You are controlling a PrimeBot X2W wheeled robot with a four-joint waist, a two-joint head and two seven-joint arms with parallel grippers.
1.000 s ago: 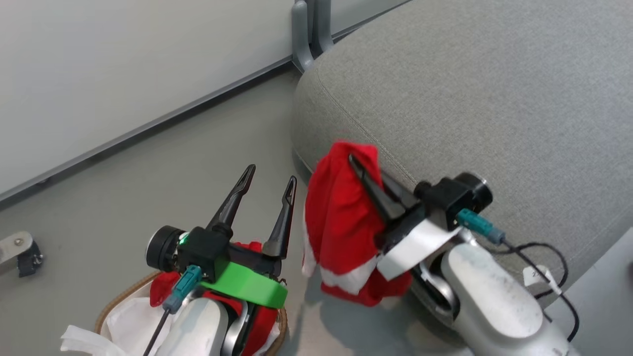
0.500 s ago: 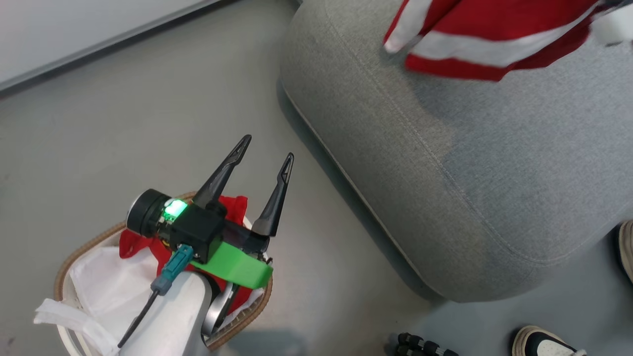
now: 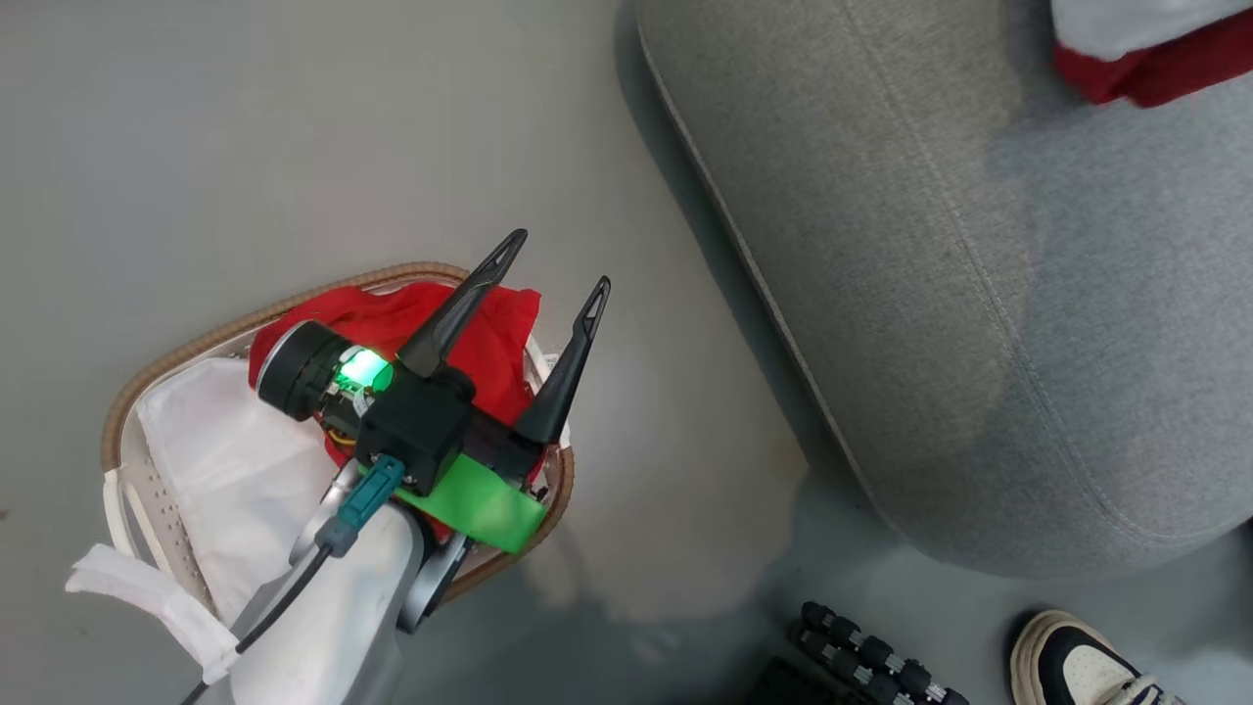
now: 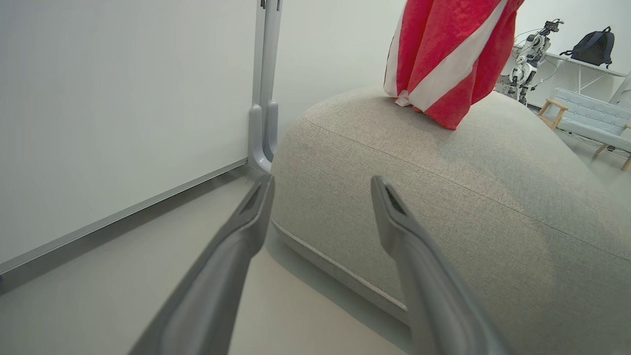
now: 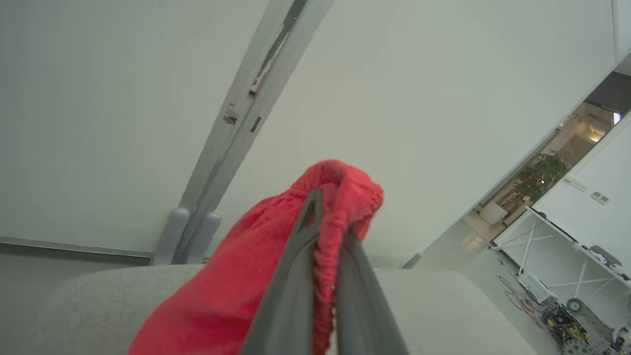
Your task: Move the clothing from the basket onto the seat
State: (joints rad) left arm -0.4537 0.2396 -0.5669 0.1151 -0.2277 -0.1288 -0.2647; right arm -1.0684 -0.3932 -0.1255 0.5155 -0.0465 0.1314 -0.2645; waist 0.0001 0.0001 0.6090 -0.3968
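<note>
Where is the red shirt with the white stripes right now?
The striped shirt hangs pinched in the right gripper above the grey seat, at the top right of the head view, well away from the basket at lower left.

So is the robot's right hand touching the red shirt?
Touching. The right wrist view shows the right gripper shut on the red shirt, with a fold of the fabric pinched between its two fingers.
</note>
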